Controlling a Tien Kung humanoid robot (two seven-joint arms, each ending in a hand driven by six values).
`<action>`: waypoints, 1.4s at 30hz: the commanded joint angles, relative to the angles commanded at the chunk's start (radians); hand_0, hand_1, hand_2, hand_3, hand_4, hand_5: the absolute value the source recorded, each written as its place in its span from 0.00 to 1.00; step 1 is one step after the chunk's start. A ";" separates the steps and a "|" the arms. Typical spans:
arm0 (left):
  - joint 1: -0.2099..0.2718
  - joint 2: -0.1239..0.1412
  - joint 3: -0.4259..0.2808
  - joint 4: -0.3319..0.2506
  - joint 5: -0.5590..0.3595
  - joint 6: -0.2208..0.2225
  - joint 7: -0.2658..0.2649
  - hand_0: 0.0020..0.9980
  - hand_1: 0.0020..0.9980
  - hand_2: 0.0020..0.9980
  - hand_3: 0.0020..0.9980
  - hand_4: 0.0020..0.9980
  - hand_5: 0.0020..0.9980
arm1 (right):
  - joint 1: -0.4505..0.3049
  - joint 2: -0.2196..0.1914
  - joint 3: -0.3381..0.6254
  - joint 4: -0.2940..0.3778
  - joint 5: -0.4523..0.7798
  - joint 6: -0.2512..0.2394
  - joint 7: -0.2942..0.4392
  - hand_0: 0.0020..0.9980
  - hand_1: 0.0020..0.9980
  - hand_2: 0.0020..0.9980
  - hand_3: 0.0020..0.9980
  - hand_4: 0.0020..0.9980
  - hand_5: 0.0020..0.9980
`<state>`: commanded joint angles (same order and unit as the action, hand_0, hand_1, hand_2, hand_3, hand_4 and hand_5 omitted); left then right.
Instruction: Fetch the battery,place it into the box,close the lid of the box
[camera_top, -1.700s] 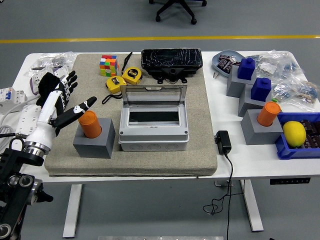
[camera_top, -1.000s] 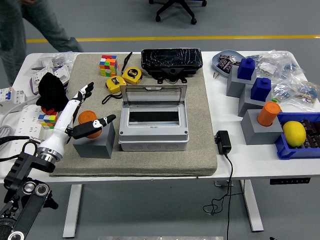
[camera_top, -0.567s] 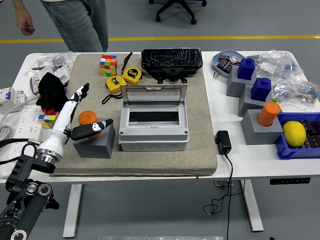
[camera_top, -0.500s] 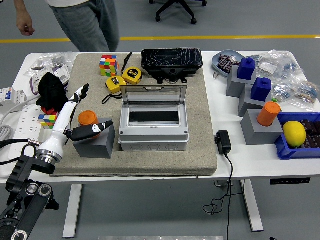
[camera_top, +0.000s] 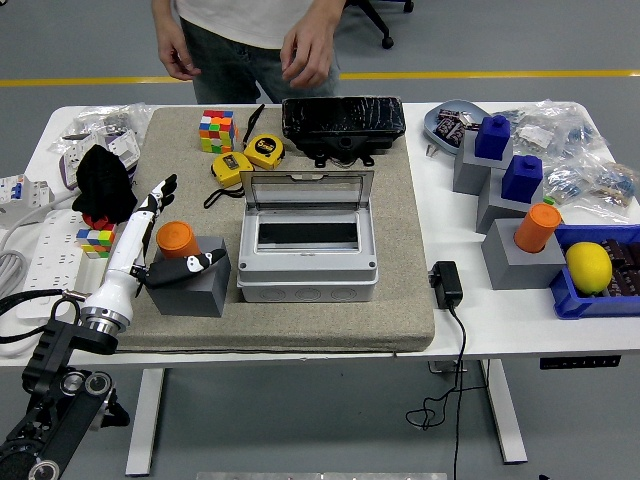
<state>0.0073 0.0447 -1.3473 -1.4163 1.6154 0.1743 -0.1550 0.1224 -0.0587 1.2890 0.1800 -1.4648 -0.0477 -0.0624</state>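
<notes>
The left hand is beside the orange battery, thumb across its near side and fingers to its left, wide open and not yet clamped. The battery still stands in its grey block on the counter's left (a person has arrived at the far edge). So the fetch is just starting. I count two orange batteries, two blue blocks and one open box.

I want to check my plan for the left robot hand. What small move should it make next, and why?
Probably close the fingers around the orange battery and lift it straight up. The left robot hand is beside the battery, thumb in front and fingers to its left, but not yet gripping. The battery stands in its gray holder, and the gray box has its lid open.
</notes>
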 joint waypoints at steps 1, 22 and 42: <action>-0.002 0.000 0.007 0.003 -0.013 0.007 -0.007 0.98 1.00 1.00 1.00 1.00 0.09 | 0.000 0.000 0.000 0.000 0.000 0.000 0.000 0.61 0.55 0.57 0.53 0.94 0.73; -0.030 -0.013 0.102 0.071 -0.136 0.073 -0.067 0.87 1.00 0.99 0.99 1.00 0.10 | 0.001 -0.001 -0.001 0.000 0.000 0.000 0.000 0.61 0.55 0.57 0.53 0.94 0.73; -0.046 -0.023 0.122 0.089 -0.137 0.107 -0.074 0.61 0.74 0.64 0.66 1.00 0.09 | 0.003 -0.002 -0.001 0.000 0.002 0.000 0.000 0.61 0.55 0.57 0.53 0.94 0.73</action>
<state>-0.0388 0.0222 -1.2254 -1.3271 1.4786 0.2817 -0.2285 0.1249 -0.0608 1.2876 0.1800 -1.4628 -0.0480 -0.0628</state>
